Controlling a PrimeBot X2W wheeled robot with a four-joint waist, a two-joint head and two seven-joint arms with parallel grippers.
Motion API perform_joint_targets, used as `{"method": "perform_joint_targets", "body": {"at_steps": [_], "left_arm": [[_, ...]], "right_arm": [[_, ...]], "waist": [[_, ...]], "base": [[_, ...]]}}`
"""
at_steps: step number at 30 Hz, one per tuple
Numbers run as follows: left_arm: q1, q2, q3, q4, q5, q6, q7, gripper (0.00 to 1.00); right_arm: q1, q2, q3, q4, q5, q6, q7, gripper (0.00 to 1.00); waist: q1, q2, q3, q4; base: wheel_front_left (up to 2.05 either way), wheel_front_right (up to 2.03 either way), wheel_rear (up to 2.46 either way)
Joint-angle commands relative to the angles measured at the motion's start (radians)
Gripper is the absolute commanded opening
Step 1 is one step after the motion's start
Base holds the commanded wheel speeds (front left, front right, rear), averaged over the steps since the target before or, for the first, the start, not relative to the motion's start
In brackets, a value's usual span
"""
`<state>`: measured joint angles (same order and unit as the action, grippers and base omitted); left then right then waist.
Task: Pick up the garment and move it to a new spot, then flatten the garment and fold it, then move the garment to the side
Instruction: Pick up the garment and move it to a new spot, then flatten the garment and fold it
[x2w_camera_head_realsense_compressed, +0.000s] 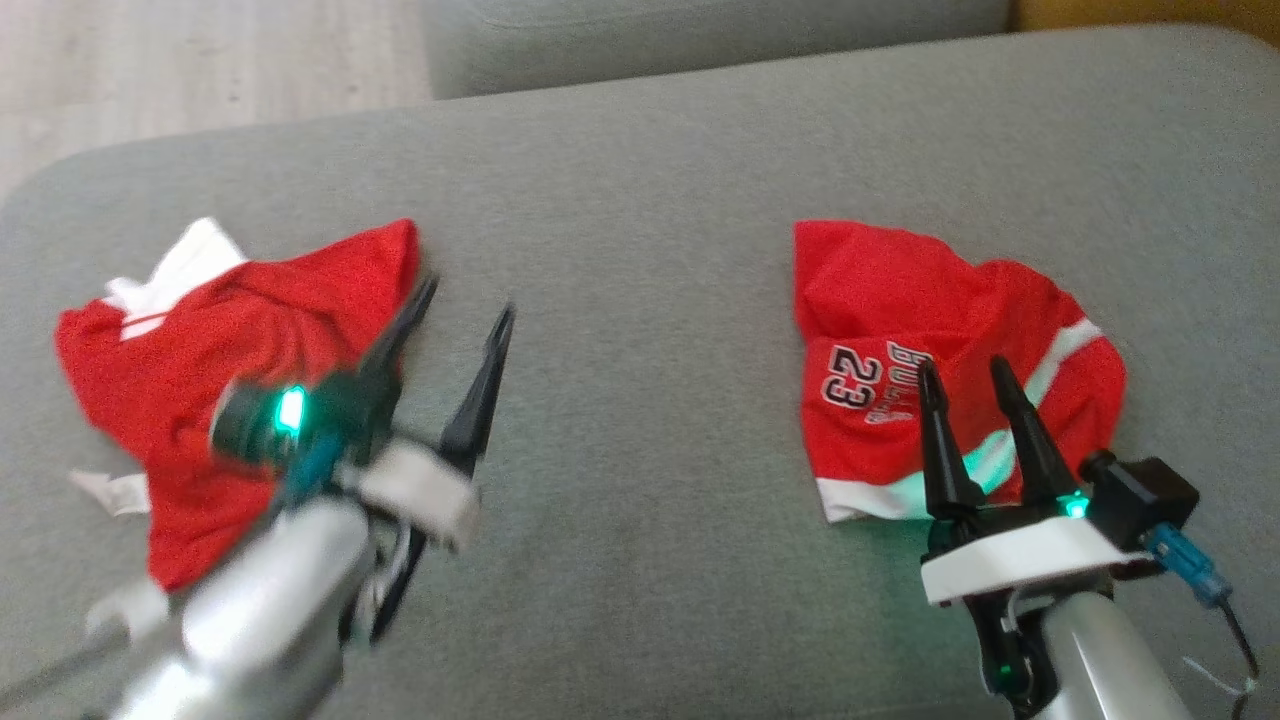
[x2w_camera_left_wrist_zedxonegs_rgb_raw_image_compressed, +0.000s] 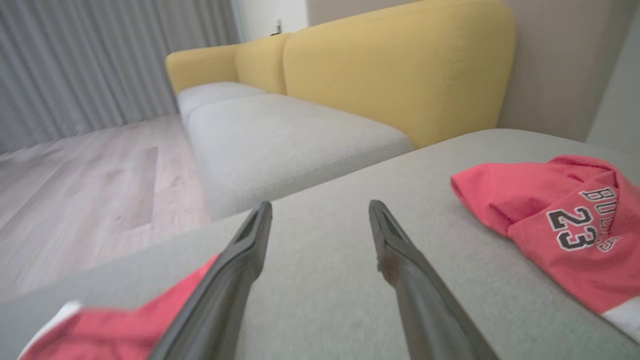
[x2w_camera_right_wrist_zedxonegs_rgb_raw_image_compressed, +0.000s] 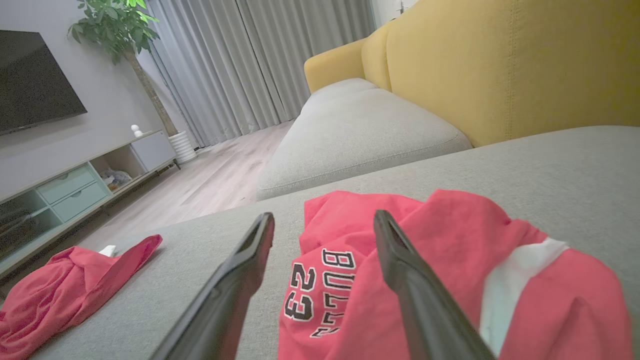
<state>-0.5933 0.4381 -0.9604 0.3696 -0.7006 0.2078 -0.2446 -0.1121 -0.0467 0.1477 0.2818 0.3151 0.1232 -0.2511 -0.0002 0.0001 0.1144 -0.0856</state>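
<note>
Two crumpled red garments lie on the grey sofa seat (x2w_camera_head_realsense_compressed: 650, 250). The right garment (x2w_camera_head_realsense_compressed: 900, 330) (x2w_camera_right_wrist_zedxonegs_rgb_raw_image_compressed: 450, 260) (x2w_camera_left_wrist_zedxonegs_rgb_raw_image_compressed: 560, 220) is a red jersey with white trim and the number 23. My right gripper (x2w_camera_head_realsense_compressed: 965, 370) (x2w_camera_right_wrist_zedxonegs_rgb_raw_image_compressed: 324, 220) hovers open over its near edge, nothing between the fingers. The left garment (x2w_camera_head_realsense_compressed: 230, 350) (x2w_camera_right_wrist_zedxonegs_rgb_raw_image_compressed: 70, 280) (x2w_camera_left_wrist_zedxonegs_rgb_raw_image_compressed: 115, 330) is red with white parts. Open and blurred, my left gripper (x2w_camera_head_realsense_compressed: 470, 295) (x2w_camera_left_wrist_zedxonegs_rgb_raw_image_compressed: 320, 207) sits at that garment's right edge, its left finger over the cloth and holding nothing.
A second grey cushion (x2w_camera_head_realsense_compressed: 700, 40) (x2w_camera_left_wrist_zedxonegs_rgb_raw_image_compressed: 280, 135) lies beyond the seat, backed by yellow cushions (x2w_camera_left_wrist_zedxonegs_rgb_raw_image_compressed: 395, 65) (x2w_camera_right_wrist_zedxonegs_rgb_raw_image_compressed: 510, 65). Wooden floor (x2w_camera_head_realsense_compressed: 150, 70) lies to the left. A TV cabinet (x2w_camera_right_wrist_zedxonegs_rgb_raw_image_compressed: 65, 190), plant and curtains stand far off. Bare grey seat separates the two garments.
</note>
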Motion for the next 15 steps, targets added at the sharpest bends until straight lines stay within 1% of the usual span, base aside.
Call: {"method": "perform_joint_targets", "body": {"at_steps": [1,4,6,8,11,13,15], "left_arm": [[0.001,0.037,0.065,-0.047,-0.008,0.027,-0.015,1.0],[0.142,0.031,0.153,-0.144,0.005,0.096,-0.016,1.0],[0.235,0.011,0.223,-0.208,0.024,0.124,-0.017,1.0],[0.317,-0.017,0.302,-0.264,0.047,0.139,-0.017,1.0],[0.395,-0.048,0.375,-0.302,0.098,0.128,-0.017,1.0],[0.416,-0.066,0.402,-0.309,0.129,0.106,-0.017,1.0],[0.42,-0.079,0.416,-0.305,0.158,0.081,-0.017,1.0]], "right_arm": [[-0.01,-0.004,0.014,-0.032,-0.008,0.008,-0.011,1.0],[0.005,-0.004,0.003,-0.03,-0.02,0.008,-0.011,1.0],[0.014,-0.004,-0.003,-0.026,-0.029,0.008,-0.011,1.0],[0.02,-0.004,-0.007,-0.023,-0.036,0.008,-0.011,1.0],[0.024,-0.004,-0.006,-0.02,-0.045,0.008,-0.011,1.0],[0.023,-0.004,-0.017,-0.021,-0.054,0.008,-0.011,1.0],[0.015,-0.004,-0.054,-0.024,-0.057,0.008,-0.011,1.0]], "waist": [[0.0002,-0.0001,-0.023,0.03],[0.0002,-0.0001,-0.032,0.046],[0.0002,-0.0001,-0.036,0.05],[0.0002,-0.0001,-0.038,0.052],[0.0002,-0.0001,-0.04,0.05],[0.0002,-0.0001,-0.038,0.047],[0.0002,-0.0001,-0.032,0.04]], "base": [[0.0,0.0,0.0],[0.0,0.0,0.0],[0.0,0.0,0.0],[0.0,0.0,0.0],[0.0,0.0,0.0],[0.0,0.0,0.0],[0.0,0.0,0.0]]}}
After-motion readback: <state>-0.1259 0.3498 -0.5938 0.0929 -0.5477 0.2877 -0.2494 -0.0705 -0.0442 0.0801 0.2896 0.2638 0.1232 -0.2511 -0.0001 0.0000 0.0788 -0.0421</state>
